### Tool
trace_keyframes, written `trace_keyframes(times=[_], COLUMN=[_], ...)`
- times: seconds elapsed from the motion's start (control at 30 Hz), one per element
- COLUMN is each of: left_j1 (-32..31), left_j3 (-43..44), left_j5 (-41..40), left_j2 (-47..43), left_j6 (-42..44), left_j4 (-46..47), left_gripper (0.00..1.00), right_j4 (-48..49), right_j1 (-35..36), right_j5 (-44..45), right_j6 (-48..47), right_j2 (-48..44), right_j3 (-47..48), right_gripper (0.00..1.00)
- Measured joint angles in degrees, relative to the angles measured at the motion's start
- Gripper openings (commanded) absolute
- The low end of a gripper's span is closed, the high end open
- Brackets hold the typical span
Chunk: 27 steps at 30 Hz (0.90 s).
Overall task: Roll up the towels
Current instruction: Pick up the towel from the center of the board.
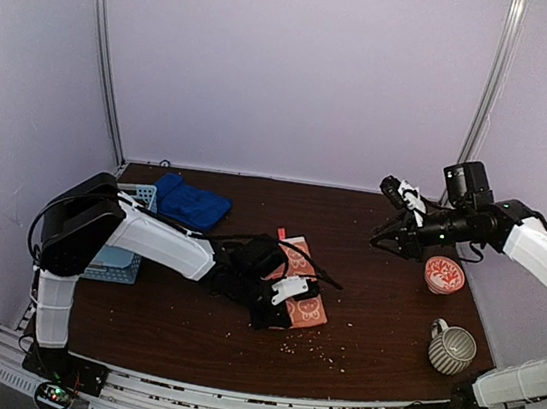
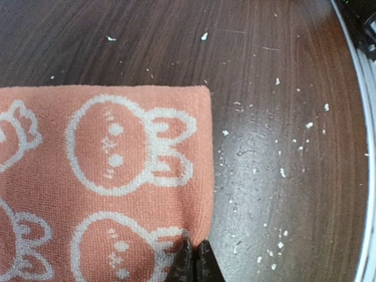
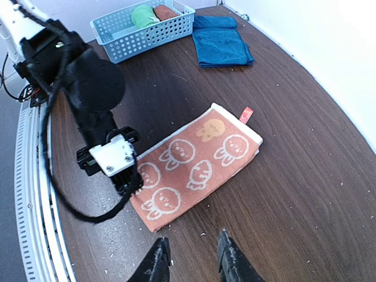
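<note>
On your desk [image 1: 187, 324], the basket [image 3: 141, 32] at the left holds a green towel [image 3: 144, 14] and a dark red towel [image 3: 165, 10] (both bundled, seemingly rolled). The blue towel [image 3: 220, 44] lies folded beside it and the orange towel [image 3: 194, 170] lies flat mid-desk, so I judge about half the job is left. Your left hand [image 2: 192, 264] has its fingers pressed together at the orange towel's near corner, though whether cloth is caught you can't tell; your right hand [image 3: 192, 258] hangs parted and empty, off to the right.

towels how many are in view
4: orange patterned towel mid-table, blue towel beside the basket, green towel and dark red towel inside it; more may hide underneath.
</note>
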Motion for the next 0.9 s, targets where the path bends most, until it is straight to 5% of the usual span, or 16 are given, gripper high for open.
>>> trace_keyframes(times=[0.27, 0.4, 0.9], left_j1=[7.7, 10.4, 11.4], left_j3=[0.5, 0.7, 2.0], left_j5=[23.4, 31.6, 37.3], left_j2=[4.2, 6.8, 9.0], left_j6=[-10.6, -15.5, -24.3], left_j4=[1.3, 3.2, 2.9], left_gripper=[0.0, 0.0, 0.0], right_j4=[-9.2, -8.0, 12.4], right_j1=[3.4, 8.3, 30.8], right_j5=[-1.4, 4.2, 16.7], right_j6=[-11.6, -12.7, -12.2], right_j2=[-8.0, -7.8, 17.2], right_j3=[-10.4, -19.6, -14.1], right_gripper=[0.21, 0.26, 0.26])
